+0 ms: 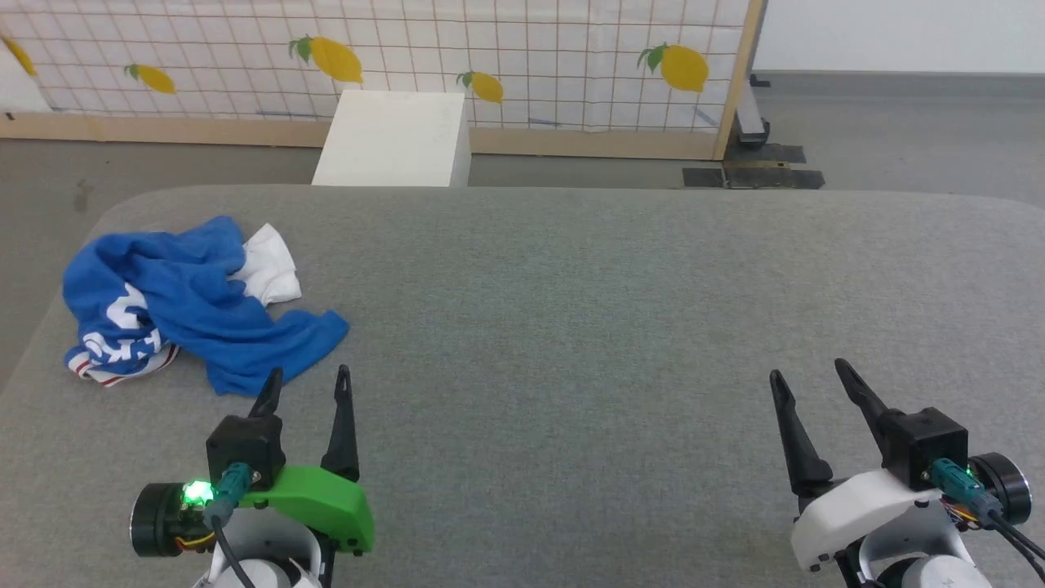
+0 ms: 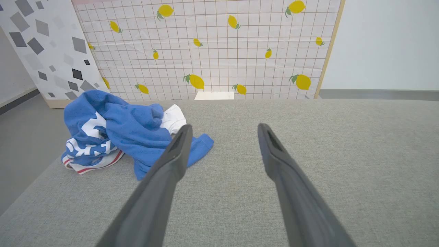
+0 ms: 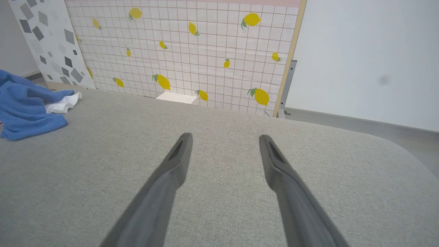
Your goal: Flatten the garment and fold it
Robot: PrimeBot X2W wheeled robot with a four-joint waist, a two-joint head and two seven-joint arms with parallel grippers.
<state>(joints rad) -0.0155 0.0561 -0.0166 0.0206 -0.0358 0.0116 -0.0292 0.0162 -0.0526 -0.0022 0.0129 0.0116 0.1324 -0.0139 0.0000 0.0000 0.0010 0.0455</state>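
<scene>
While the garment (image 1: 196,306) lies crumpled on the worktop (image 1: 571,327), the left gripper (image 1: 309,371) and right gripper (image 1: 807,367) stand released, empty.

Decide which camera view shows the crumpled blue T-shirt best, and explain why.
The left wrist view: the T-shirt is close, its lettering, striped trim and white sleeve clear. The head view shows it smaller; the right wrist view crops it at the edge.

Grey fabric table (image 1: 571,327), crumpled garment (image 1: 188,302) near its left edge
</scene>
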